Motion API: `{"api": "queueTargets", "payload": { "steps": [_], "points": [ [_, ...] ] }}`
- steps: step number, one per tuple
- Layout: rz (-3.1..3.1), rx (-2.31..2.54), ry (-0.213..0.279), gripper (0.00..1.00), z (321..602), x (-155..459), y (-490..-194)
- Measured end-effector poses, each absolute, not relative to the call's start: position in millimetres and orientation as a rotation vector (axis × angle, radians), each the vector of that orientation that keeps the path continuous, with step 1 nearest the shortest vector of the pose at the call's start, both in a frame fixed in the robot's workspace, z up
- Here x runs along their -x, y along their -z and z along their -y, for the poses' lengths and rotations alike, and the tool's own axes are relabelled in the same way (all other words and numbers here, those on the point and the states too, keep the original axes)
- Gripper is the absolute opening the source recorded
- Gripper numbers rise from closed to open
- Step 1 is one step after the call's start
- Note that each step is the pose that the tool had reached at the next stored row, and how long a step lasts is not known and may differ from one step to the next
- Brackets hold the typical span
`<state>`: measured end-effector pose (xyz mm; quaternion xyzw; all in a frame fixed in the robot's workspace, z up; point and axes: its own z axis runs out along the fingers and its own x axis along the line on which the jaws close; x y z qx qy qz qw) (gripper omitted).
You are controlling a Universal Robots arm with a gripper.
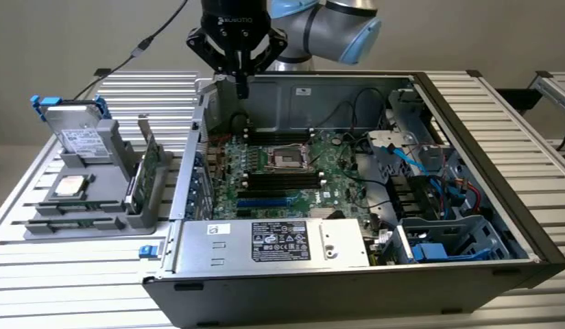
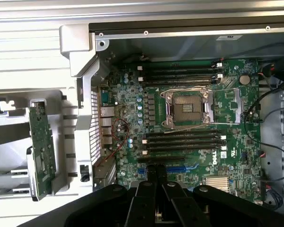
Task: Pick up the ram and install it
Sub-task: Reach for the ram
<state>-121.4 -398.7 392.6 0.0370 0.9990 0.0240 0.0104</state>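
Note:
My gripper (image 1: 241, 88) hangs above the open computer case (image 1: 465, 96), over its rear corner at the exterior view's left. Its fingers (image 2: 157, 184) are shut and nothing shows between them. Below lies the green motherboard (image 1: 282, 171), whose black memory slots (image 2: 184, 139) flank the CPU socket (image 2: 187, 109) and look dark. Outside the case, a green board (image 1: 147, 171) (image 2: 40, 146) stands on edge in a grey holder (image 1: 81, 219). I cannot tell whether it is the ram or the larger card.
The grey holder also carries a silver hard drive with blue rails (image 1: 77, 130) and a square chip (image 1: 72, 185). Inside the case are the power supply (image 1: 273, 243), blue drive cages (image 1: 447, 240) and loose cables (image 1: 392, 144). Slatted table (image 1: 44, 288) surrounds the case.

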Motion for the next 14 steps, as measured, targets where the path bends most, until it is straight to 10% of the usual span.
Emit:
{"api": "queueTargets", "payload": {
  "steps": [14],
  "points": [
    [-3.119, -0.115, -0.075, 0.10, 398, 176, -392]
  ]
}}
